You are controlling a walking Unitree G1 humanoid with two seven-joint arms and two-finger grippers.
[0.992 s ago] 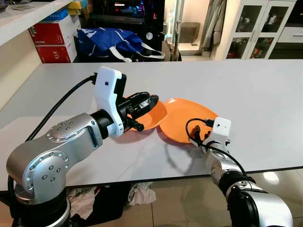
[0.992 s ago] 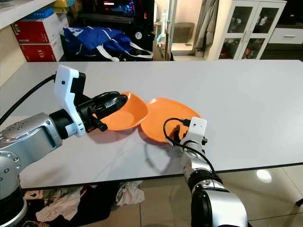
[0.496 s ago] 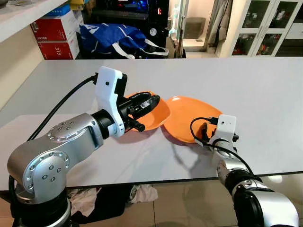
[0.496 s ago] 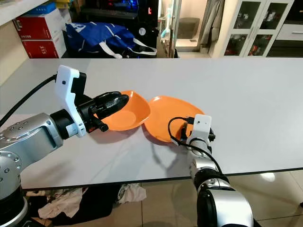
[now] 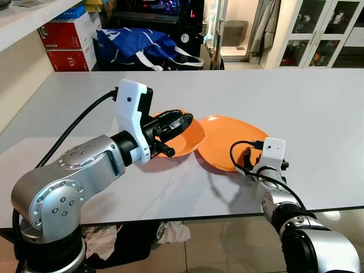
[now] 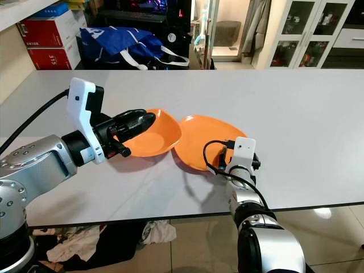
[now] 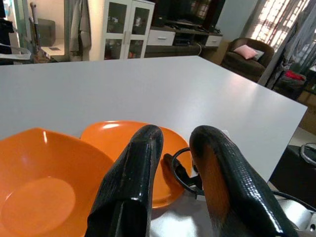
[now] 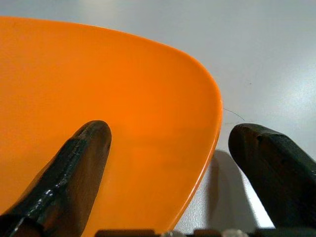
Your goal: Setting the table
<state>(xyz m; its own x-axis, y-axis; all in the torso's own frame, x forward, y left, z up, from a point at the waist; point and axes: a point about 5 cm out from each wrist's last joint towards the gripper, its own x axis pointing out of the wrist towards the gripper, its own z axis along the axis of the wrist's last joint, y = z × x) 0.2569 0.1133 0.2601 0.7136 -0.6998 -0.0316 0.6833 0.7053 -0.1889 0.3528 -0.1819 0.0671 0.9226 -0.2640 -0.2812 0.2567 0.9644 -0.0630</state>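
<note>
Holding steady since a moment ago: left gripper hovering empty near orange bowl, mid-table. Right gripper parted wide astride orange plate edge near table front edge; not yet gripped, placement pending.

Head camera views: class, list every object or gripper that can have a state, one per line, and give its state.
Orange bowl: upright, resting on the table.
Flat orange plate: on the white table, right gripper straddling its near edge.
Left gripper: slightly open, empty.
Right gripper: open.
</note>
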